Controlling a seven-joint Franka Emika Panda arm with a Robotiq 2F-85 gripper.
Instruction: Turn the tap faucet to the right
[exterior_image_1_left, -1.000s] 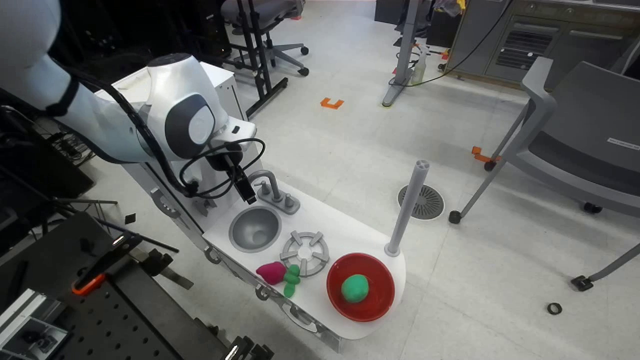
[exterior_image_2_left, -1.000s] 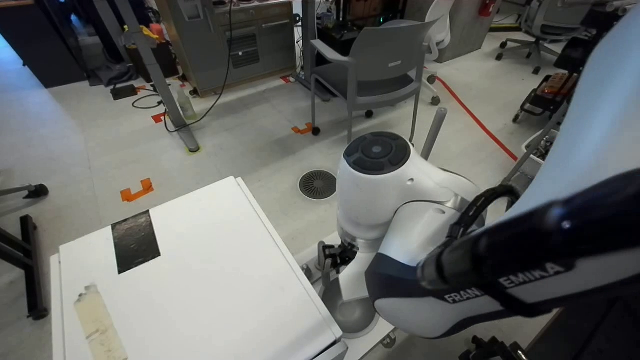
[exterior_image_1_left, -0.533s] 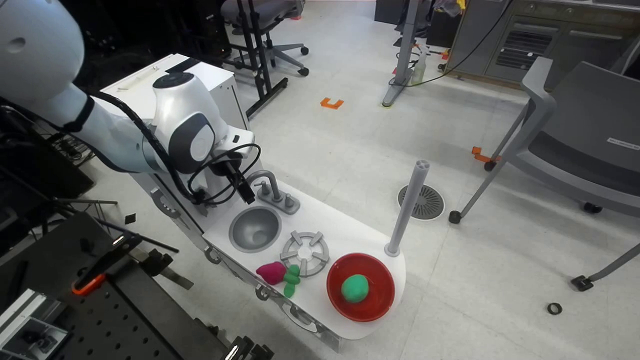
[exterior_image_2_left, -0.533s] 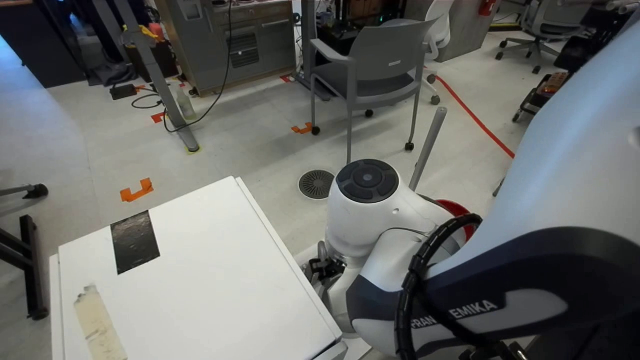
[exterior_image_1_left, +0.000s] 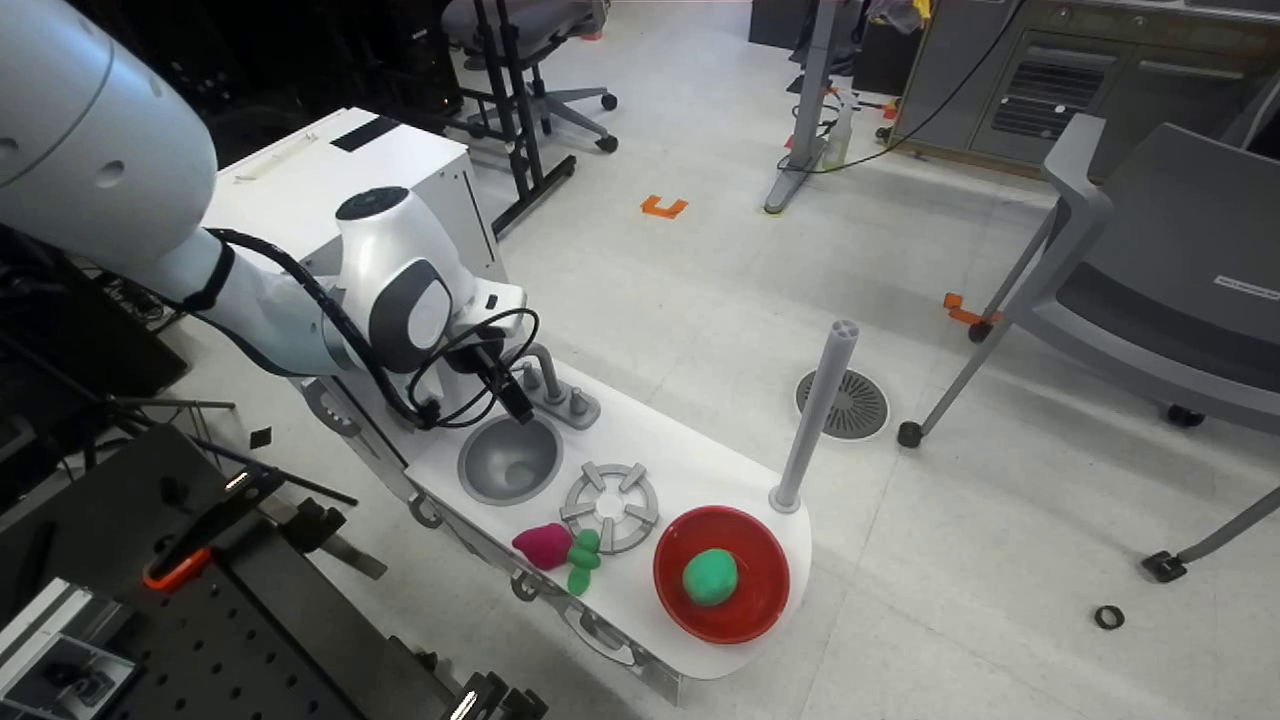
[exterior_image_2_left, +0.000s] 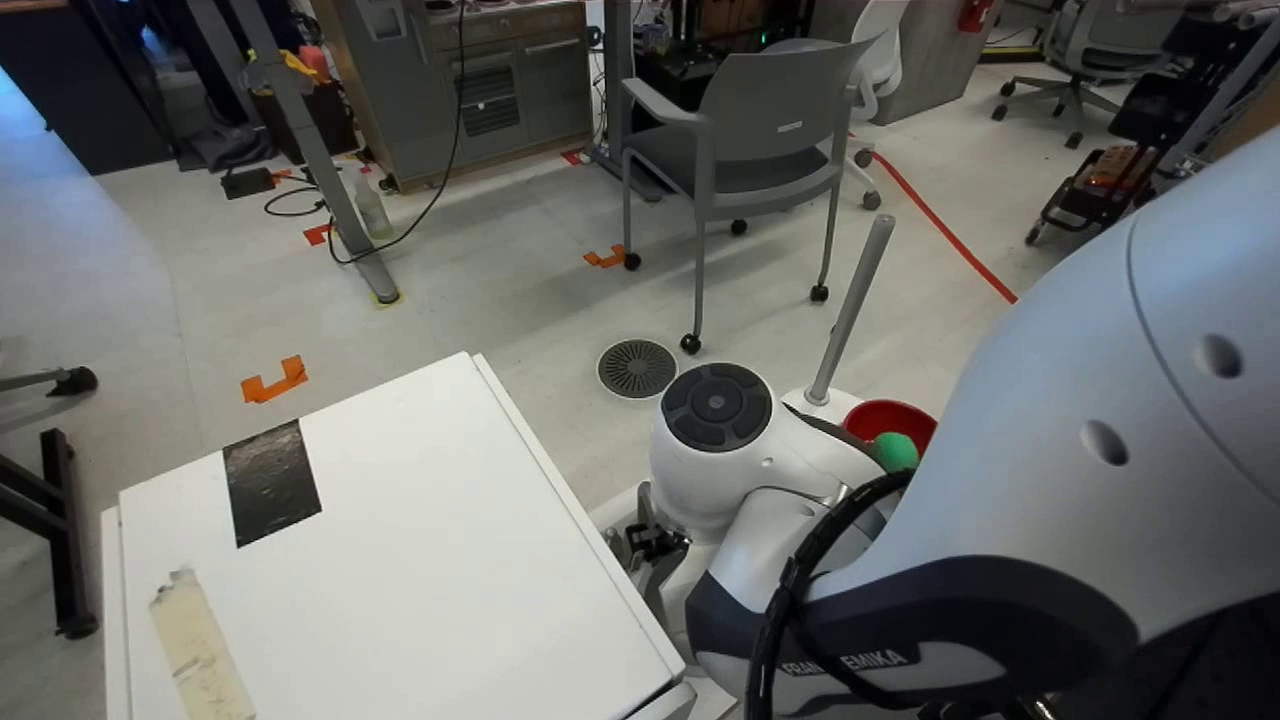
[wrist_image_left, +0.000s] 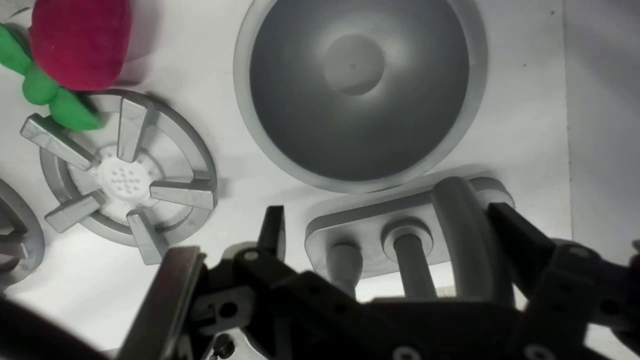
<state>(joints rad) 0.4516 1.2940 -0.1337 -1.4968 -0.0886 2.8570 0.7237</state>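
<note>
The tap faucet is silver-grey with a curved spout on a flat base. It stands behind the sink in an exterior view (exterior_image_1_left: 548, 372) and shows partly behind my arm in an exterior view (exterior_image_2_left: 644, 500). In the wrist view its spout (wrist_image_left: 462, 235) rises between the fingers, close beside the right-hand finger; I cannot tell whether they touch. Its upper end is hidden by the gripper body. My gripper (wrist_image_left: 389, 215) is wide open, its left-hand finger well apart from the faucet. The gripper (exterior_image_1_left: 516, 403) is above the sink's back edge in an exterior view.
The grey sink (wrist_image_left: 360, 145) lies in front of the faucet. A burner ring (exterior_image_1_left: 610, 508), a pink and green toy vegetable (exterior_image_1_left: 545, 547) and a red bowl (exterior_image_1_left: 690, 620) holding a green ball are further along. A tall post (exterior_image_1_left: 815, 420) and a white cabinet (exterior_image_2_left: 420, 560) flank the counter.
My arm has swung and come lower toward the sink counter. The open gripper has moved a little right and down in an exterior view, now overlapping the faucet. The faucet has not visibly turned.
</note>
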